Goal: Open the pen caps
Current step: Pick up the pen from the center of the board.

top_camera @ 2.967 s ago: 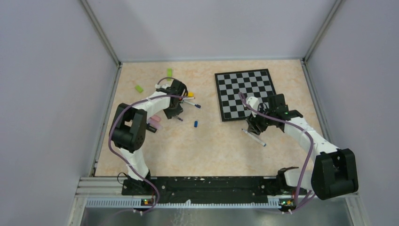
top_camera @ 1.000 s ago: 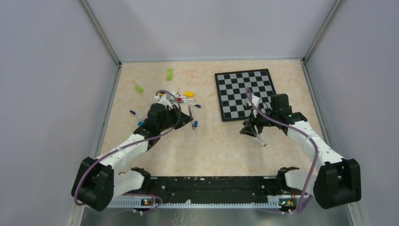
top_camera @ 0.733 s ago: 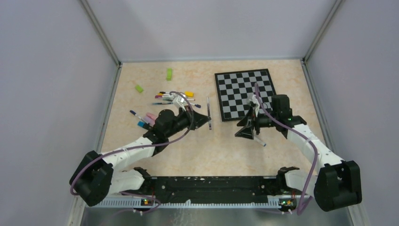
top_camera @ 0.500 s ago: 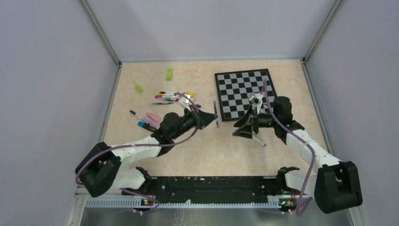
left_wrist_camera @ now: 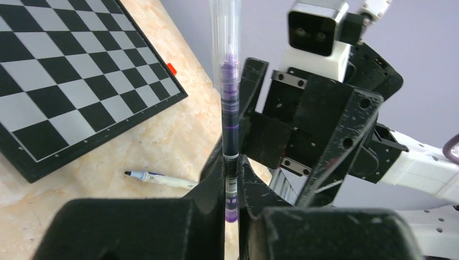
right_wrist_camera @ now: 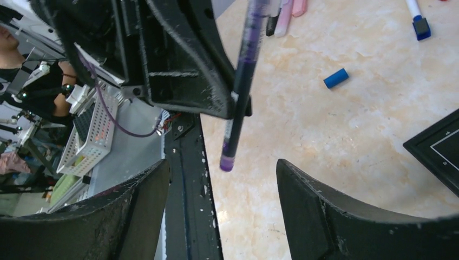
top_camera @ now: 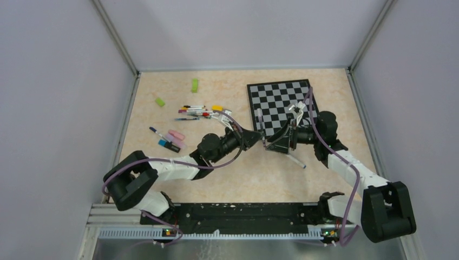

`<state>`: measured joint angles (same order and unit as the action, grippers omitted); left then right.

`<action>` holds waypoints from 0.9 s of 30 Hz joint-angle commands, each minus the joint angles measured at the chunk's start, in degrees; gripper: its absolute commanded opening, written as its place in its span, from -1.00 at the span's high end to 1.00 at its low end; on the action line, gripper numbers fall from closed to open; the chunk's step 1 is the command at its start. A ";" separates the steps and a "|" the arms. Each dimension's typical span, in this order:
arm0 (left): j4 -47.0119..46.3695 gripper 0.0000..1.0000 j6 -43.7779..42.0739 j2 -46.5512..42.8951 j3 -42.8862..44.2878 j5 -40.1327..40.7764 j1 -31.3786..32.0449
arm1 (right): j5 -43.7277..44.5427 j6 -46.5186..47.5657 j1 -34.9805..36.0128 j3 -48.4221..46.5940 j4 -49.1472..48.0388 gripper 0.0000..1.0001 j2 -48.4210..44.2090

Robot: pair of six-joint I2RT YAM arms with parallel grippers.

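Chessboard [top_camera: 281,105] lay at one o'clock on the bench [top_camera: 238,173], its near corner just behind the two claws. Loose pens [top_camera: 197,112] clustered at eleven o'clock, a blue cap [right_wrist_camera: 336,78] lay alone on bare bench, and a single pen [top_camera: 296,160] lay at four o'clock under the right arm. The left claw [left_wrist_camera: 231,162] was pinched narrow on a purple pen [left_wrist_camera: 230,108] near its purple end over the middle, the right claw [right_wrist_camera: 223,181] stood wide just beside it without touching, and bare bench stretched at six o'clock toward the arm bases.
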<state>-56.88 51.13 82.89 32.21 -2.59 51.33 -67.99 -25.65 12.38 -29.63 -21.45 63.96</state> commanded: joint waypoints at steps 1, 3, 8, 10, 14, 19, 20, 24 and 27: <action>-6.38 1.00 0.28 1.95 2.78 2.04 2.13 | 2.64 0.49 0.47 -0.75 0.42 -0.38 1.48; -6.84 1.00 0.52 3.09 3.22 2.06 2.82 | 2.55 0.36 0.56 -0.94 0.58 -0.25 1.87; -7.62 1.00 0.57 4.82 4.22 4.49 4.39 | 2.10 0.04 0.78 -1.65 1.61 0.22 2.39; -7.63 1.00 0.35 5.14 4.64 4.91 4.86 | 2.01 -0.12 0.75 -1.87 1.97 0.55 2.49; -7.42 0.97 -0.08 5.33 4.94 4.88 5.16 | 1.25 1.41 0.76 -3.10 4.05 1.00 2.40; -7.22 0.18 -2.49 2.51 3.03 6.79 5.02 | -2.96 15.87 0.68 -6.80 16.00 1.00 2.26; -7.41 -0.02 -3.50 1.28 2.11 7.21 4.94 | -3.45 20.43 0.70 -7.71 19.95 1.00 2.30; -6.27 -0.73 -9.62 -5.24 -1.47 6.48 4.04 | -3.06 37.04 0.69 -11.12 34.00 1.00 2.44; -1.71 -0.97 -11.68 -10.88 -2.84 5.25 2.59 | -0.63 43.75 0.67 -12.40 40.34 1.00 2.28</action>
<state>-59.31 44.62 79.22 30.89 3.51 55.42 -69.04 1.83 12.75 -38.46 6.22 66.28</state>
